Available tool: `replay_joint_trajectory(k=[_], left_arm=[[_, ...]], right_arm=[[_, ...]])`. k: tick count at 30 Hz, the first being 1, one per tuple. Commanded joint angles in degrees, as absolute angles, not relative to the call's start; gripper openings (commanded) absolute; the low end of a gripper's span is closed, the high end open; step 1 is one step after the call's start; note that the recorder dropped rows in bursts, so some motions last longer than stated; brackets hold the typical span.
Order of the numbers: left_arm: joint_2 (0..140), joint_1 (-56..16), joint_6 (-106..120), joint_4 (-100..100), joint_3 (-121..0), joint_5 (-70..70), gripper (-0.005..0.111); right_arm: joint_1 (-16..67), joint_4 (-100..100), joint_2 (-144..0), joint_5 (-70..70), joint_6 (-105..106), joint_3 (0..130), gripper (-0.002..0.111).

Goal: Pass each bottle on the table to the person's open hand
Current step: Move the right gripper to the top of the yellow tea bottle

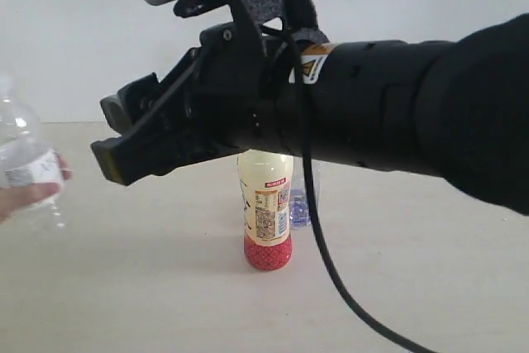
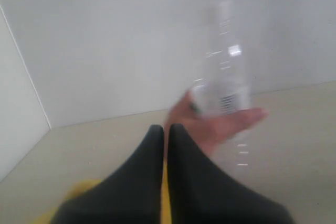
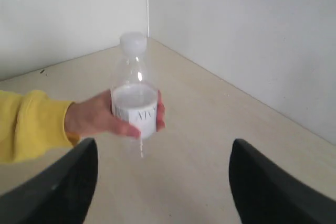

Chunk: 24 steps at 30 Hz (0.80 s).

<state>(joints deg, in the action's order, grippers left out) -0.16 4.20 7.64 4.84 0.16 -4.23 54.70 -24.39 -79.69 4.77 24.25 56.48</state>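
Note:
The person's hand (image 3: 92, 116), in a yellow sleeve (image 3: 31, 121), grips the shorter clear bottle (image 3: 135, 98) with white cap and label. My right gripper (image 3: 164, 150) is open and empty, a short way back from it. In the exterior view that gripper (image 1: 116, 134) reaches across to the left, close to the hand (image 1: 29, 196) and its bottle (image 1: 21, 150). The yellowish bottle (image 1: 266, 212) with a red base stands upright on the table (image 1: 165, 287), with the bluish-clear bottle (image 1: 302, 204) mostly hidden behind it. My left gripper (image 2: 165, 129) is shut and empty, just short of the hand (image 2: 220, 127) and bottle (image 2: 223, 77).
The right arm's black body (image 1: 397, 113) hangs over the standing bottles and hides their caps. Its cable (image 1: 331, 270) droops down in front of the table. White walls (image 3: 236, 35) close the table's back and side.

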Motion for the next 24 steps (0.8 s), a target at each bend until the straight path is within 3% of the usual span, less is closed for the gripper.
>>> replay_joint_trajectory(k=[1,10,13,24], left_arm=[[0.0,4.2,7.8,5.0,0.0,-3.8,0.004],[0.0,4.2,7.8,5.0,0.0,-3.8,0.004],[0.0,4.2,7.8,5.0,0.0,-3.8,0.004],[0.0,4.2,7.8,5.0,0.0,-3.8,0.004]], right_arm=[[48.7,-25.0,-77.0,-0.7,25.3,56.6,0.066],[38.4,-24.7,-76.0,-9.1,27.0,55.7,0.069],[37.6,-24.7,-76.1,-5.6,27.4,52.8,0.078],[37.8,-23.6,-83.2,9.4,27.4,48.5,0.078]])
